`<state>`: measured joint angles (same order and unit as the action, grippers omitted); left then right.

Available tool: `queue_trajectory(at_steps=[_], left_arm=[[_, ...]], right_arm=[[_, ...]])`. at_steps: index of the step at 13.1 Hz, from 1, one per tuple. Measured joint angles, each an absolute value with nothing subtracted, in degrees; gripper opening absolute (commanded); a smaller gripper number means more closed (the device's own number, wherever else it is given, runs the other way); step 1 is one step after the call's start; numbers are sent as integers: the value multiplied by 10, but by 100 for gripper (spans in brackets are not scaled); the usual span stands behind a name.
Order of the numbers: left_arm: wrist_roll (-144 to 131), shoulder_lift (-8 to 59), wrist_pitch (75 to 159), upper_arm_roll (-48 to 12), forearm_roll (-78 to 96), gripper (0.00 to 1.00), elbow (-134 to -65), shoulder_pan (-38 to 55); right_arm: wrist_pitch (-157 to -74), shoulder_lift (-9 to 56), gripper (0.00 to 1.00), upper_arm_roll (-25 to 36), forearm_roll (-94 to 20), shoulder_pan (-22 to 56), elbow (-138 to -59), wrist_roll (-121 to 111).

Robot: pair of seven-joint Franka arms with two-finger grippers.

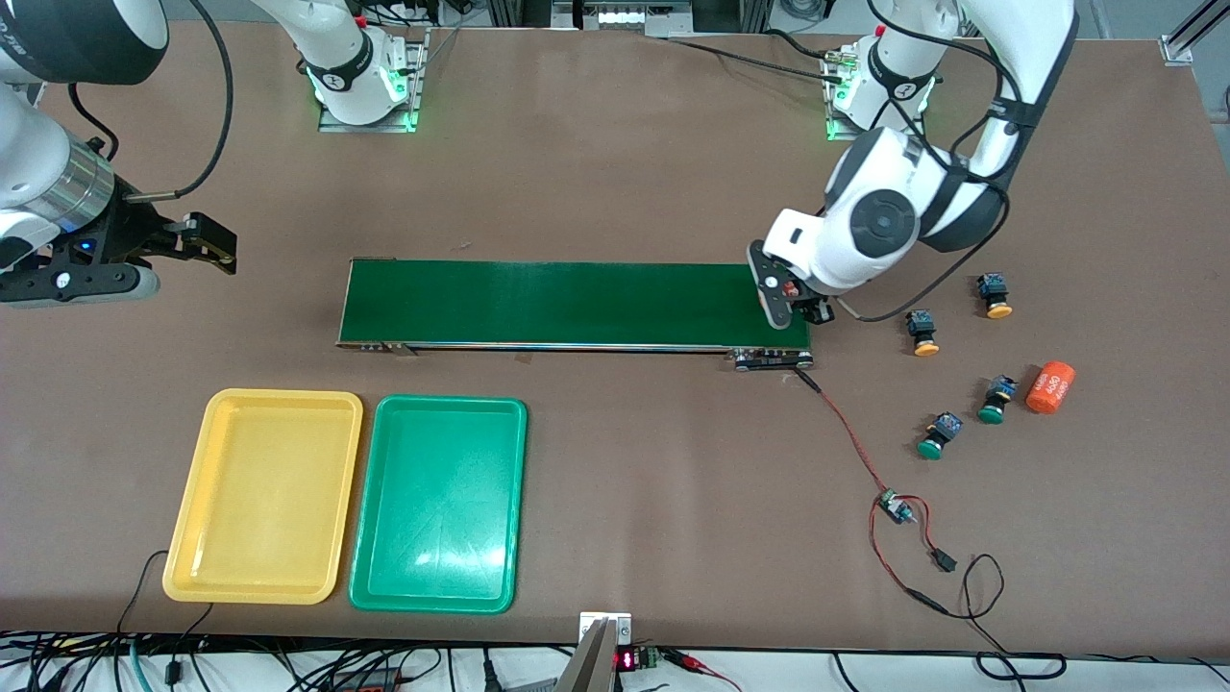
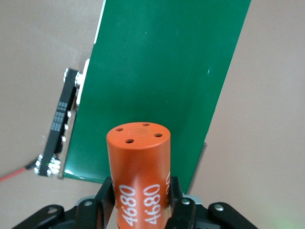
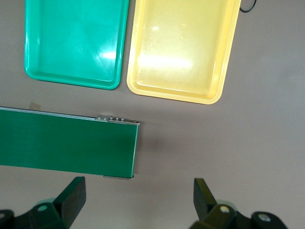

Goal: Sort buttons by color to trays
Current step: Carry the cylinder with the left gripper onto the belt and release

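My left gripper (image 2: 142, 210) clenched round orange printed cylinder (image 2: 139, 171) above dark green conveyor belt (image 2: 157, 81); right gripper (image 3: 136, 202) spread wide, waiting. Small black-bodied green-capped push-button (image 1: 937, 437): light, rigid, rolls; pinch boxy body, not slick cap.

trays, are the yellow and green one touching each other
Apart. The right wrist view shows a thin strip of table between the yellow tray and the green tray.

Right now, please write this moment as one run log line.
left gripper: shut on orange cylinder, over conveyor belt | right gripper: open, waiting | trays: no buttons
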<state>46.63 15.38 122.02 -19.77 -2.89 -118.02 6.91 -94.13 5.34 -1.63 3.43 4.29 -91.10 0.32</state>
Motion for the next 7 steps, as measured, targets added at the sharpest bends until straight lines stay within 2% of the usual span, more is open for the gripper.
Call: queue_trajectory(at_steps=[5,6,7], left_arm=[[501,180,1263,-198,-88,0,-1175,84],[512,188,1274,-198,-90,4,-1175,84],[518,196,1281,-198,-91,13,-1175,85]], right_arm=[[-942,55,100,-11,26,9,-910,3],[-942,56,100,-11,24,6,-910,3],[-942,56,100,-11,23,4,-910,3]])
